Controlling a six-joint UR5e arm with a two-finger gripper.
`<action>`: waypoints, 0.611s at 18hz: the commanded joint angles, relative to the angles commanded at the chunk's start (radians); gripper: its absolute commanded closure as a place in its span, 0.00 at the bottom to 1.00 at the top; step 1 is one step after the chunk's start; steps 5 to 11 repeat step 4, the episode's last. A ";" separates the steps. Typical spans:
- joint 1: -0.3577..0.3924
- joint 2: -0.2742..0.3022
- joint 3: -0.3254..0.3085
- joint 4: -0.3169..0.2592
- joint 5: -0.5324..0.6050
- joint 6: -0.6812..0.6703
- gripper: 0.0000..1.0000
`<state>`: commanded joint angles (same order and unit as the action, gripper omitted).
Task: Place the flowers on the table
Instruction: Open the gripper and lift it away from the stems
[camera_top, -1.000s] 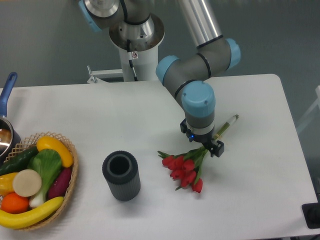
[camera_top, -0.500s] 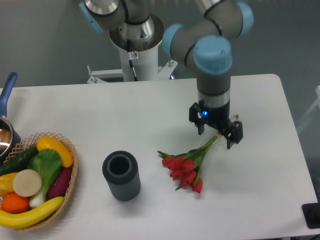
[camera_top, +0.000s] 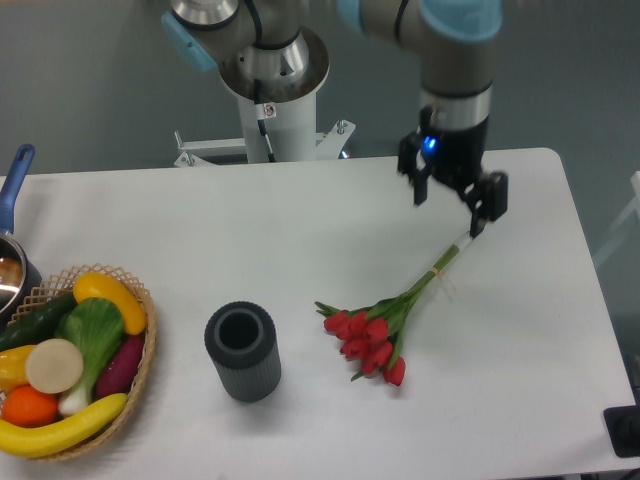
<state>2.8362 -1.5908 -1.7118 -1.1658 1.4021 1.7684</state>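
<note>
I see the flowers (camera_top: 385, 325) lying flat on the table (camera_top: 300, 230), right of centre, blooms toward the near side and stems running up to the far right. My gripper (camera_top: 452, 200) hangs above the stem ends with its fingers spread and nothing between them. I'd judge the placing done; all that seems left is clearing the arm away

Gripper (camera_top: 452, 192) aloft, jaws apart, empty
</note>
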 joint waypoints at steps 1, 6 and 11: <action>0.008 0.006 -0.008 -0.002 -0.002 0.015 0.00; 0.015 0.014 -0.014 -0.005 -0.003 0.022 0.00; 0.015 0.014 -0.014 -0.005 -0.003 0.022 0.00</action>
